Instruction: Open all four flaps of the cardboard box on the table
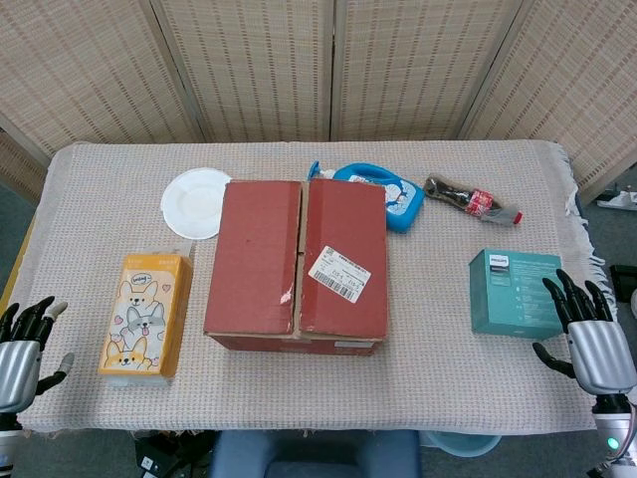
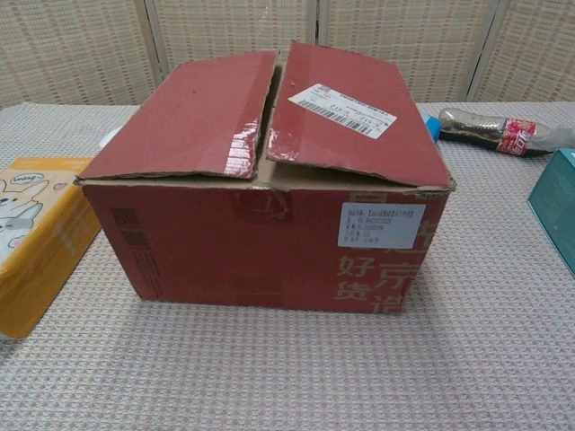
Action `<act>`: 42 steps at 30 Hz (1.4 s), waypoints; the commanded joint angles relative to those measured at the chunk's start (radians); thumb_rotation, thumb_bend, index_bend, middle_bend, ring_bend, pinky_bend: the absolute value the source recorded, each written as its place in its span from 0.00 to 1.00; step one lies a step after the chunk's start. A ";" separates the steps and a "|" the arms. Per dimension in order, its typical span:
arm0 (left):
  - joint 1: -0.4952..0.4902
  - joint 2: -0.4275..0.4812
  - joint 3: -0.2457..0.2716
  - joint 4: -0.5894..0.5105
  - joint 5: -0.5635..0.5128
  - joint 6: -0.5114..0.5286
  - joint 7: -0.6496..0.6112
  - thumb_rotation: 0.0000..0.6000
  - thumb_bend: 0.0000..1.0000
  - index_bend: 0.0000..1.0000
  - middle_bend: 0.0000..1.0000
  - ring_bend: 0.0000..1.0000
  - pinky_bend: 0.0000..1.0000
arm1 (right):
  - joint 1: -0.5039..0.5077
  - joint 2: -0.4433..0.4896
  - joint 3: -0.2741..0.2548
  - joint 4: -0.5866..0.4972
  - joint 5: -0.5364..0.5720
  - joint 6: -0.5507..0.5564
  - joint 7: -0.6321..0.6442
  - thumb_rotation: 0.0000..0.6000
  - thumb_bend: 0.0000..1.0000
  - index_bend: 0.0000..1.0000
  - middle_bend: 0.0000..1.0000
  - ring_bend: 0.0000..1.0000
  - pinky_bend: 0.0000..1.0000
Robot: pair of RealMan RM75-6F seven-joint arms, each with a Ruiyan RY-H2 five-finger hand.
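Note:
A red-brown cardboard box [image 1: 297, 263] [image 2: 269, 189] stands in the middle of the table with its two top flaps lying down, meeting at a centre seam. The right flap [image 1: 345, 257] [image 2: 350, 112] carries a white shipping label; the left flap [image 1: 255, 255] [image 2: 193, 117] is plain. In the chest view both flaps sit slightly raised at the seam. My left hand [image 1: 25, 344] hovers at the table's near left corner, fingers spread, holding nothing. My right hand [image 1: 589, 337] is at the near right edge, fingers spread and empty. Neither hand shows in the chest view.
A yellow tissue pack [image 1: 146, 314] [image 2: 36, 238] lies left of the box, a white plate [image 1: 196, 202] behind it. A blue container [image 1: 383, 191] and a cola bottle [image 1: 473, 201] [image 2: 492, 130] lie at the back right. A teal box [image 1: 515, 294] [image 2: 557, 202] sits near my right hand.

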 commanded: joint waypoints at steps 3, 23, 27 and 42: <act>-0.002 -0.008 -0.005 0.009 -0.007 -0.004 -0.003 1.00 0.37 0.18 0.13 0.16 0.00 | -0.002 0.003 -0.001 -0.002 -0.012 0.009 0.012 1.00 0.24 0.00 0.01 0.12 0.00; 0.003 0.010 -0.005 -0.011 -0.011 -0.001 0.002 1.00 0.37 0.18 0.13 0.16 0.00 | 0.125 0.073 -0.037 -0.129 -0.217 -0.115 0.131 1.00 0.23 0.00 0.02 0.13 0.00; 0.006 0.013 -0.005 -0.013 -0.010 0.004 0.000 1.00 0.37 0.18 0.13 0.16 0.00 | 0.185 0.071 -0.028 -0.175 -0.255 -0.172 0.128 1.00 0.23 0.00 0.02 0.13 0.00; 0.018 0.024 -0.003 -0.021 -0.003 0.022 -0.002 1.00 0.37 0.18 0.13 0.16 0.00 | 0.416 -0.050 0.061 -0.268 -0.267 -0.360 0.129 1.00 0.23 0.00 0.03 0.12 0.00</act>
